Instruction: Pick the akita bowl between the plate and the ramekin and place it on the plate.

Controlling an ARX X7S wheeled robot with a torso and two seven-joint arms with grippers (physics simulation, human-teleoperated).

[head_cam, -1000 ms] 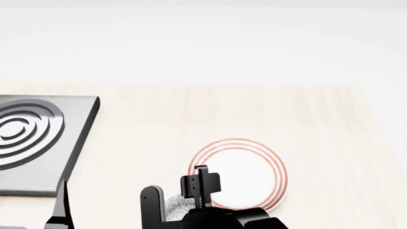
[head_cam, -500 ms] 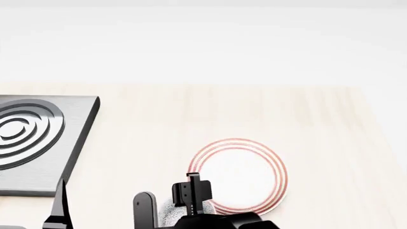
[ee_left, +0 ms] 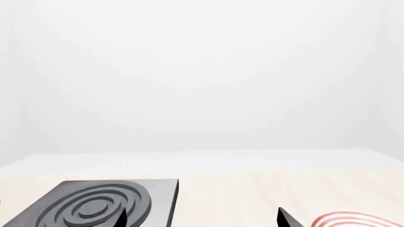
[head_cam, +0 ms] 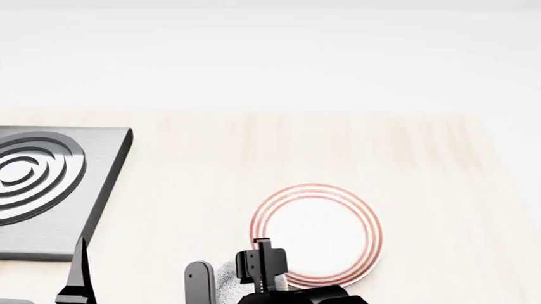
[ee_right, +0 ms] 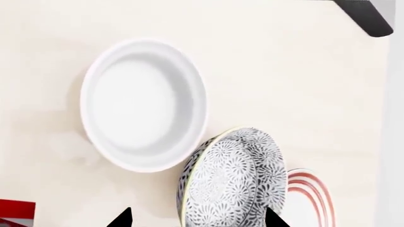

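Observation:
The akita bowl [ee_right: 233,179], grey-and-white speckled, stands upright on the table between the white ramekin [ee_right: 144,105] and the red-ringed plate [ee_right: 311,196]. My right gripper [ee_right: 197,220] is open with its fingertips [ee_right: 123,218] spread wide. The bowl sits between them, close against one finger and apart from the other. In the head view the right gripper [head_cam: 230,275] hangs at the plate's [head_cam: 338,228] near left edge, and a bit of the bowl [head_cam: 225,278] shows between its fingers. The ramekin is out of the head view. My left gripper [ee_left: 200,222] is open and empty above the table.
A grey stove slab with concentric burner rings [head_cam: 34,183] lies at the table's left. My left arm [head_cam: 80,272] stands in front of it. A red object's corner [ee_right: 16,210] shows beside the ramekin. The pale wooden table [head_cam: 422,158] ends at a white wall.
My right gripper has drawn back toward the near table edge, lower in the head view, with the speckled bowl still between its fingers. The left arm has stayed put.

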